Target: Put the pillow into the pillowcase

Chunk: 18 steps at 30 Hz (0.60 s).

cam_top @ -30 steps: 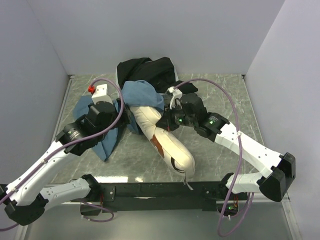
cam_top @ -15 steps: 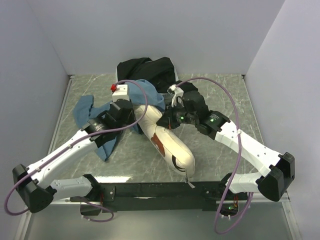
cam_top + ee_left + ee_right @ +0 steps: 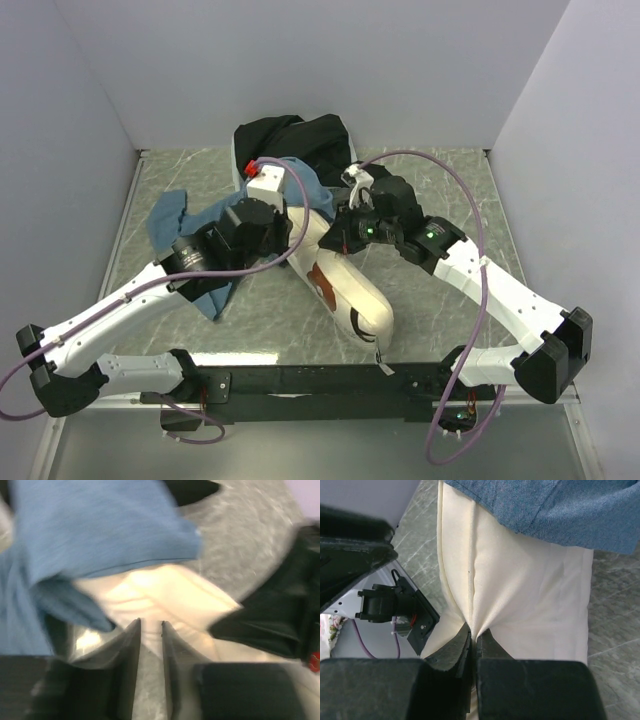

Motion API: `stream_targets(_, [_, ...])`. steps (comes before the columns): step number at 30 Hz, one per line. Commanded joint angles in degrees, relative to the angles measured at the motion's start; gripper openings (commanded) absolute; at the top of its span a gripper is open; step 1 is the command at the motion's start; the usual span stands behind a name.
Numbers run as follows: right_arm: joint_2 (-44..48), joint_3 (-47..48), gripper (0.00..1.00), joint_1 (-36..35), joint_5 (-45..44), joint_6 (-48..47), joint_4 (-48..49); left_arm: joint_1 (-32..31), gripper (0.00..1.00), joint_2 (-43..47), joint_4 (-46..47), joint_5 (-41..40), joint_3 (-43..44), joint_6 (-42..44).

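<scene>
Your right gripper (image 3: 474,636) was clamped on a fold of the cream, seamed pillow (image 3: 350,295), which lay centre from 11 to 5 o'clock with its far end under the slate-blue pillowcase (image 3: 170,215); left gripper (image 3: 150,630) nearly closed at it, grip unclear.

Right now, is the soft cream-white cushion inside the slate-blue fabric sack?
Mostly out: the sack covers only one end of the cushion; the rest lies bare.
</scene>
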<state>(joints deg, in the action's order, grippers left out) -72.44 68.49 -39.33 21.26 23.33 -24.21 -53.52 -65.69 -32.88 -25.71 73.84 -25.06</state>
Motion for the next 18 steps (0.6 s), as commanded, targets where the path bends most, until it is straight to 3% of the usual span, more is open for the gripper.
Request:
stream_targets(1, [3.2, 4.9, 0.0, 1.1, 2.5, 0.2, 3.9, -0.5, 0.42, 0.8, -9.8, -21.2, 1.2, -8.8])
stream_targets(3, [3.2, 4.5, 0.0, 1.3, 2.7, 0.2, 3.8, -0.4, 0.62, 1.8, -10.7, -24.7, -0.1, -10.9])
stream_targets(6, [3.4, 4.1, 0.0, 1.6, 3.2, 0.3, 3.9, 3.0, 0.62, 2.6, -13.5, -26.7, -1.4, -15.7])
stream_targets(10, [3.3, 4.5, 0.0, 1.9, 3.6, 0.1, 3.6, 7.1, 0.6, 4.9, -0.4, -16.7, -7.3, -5.5])
stream_targets(12, [3.1, 4.6, 0.0, 2.0, 3.8, 0.2, 3.6, 7.5, 0.65, 3.7, 3.7, -14.3, -8.7, -4.0])
stream_targets(18, [2.0, 5.8, 0.0, 2.1, 5.4, 0.8, 3.8, 10.5, 0.73, -2.2, 13.9, -13.9, -8.5, 3.2])
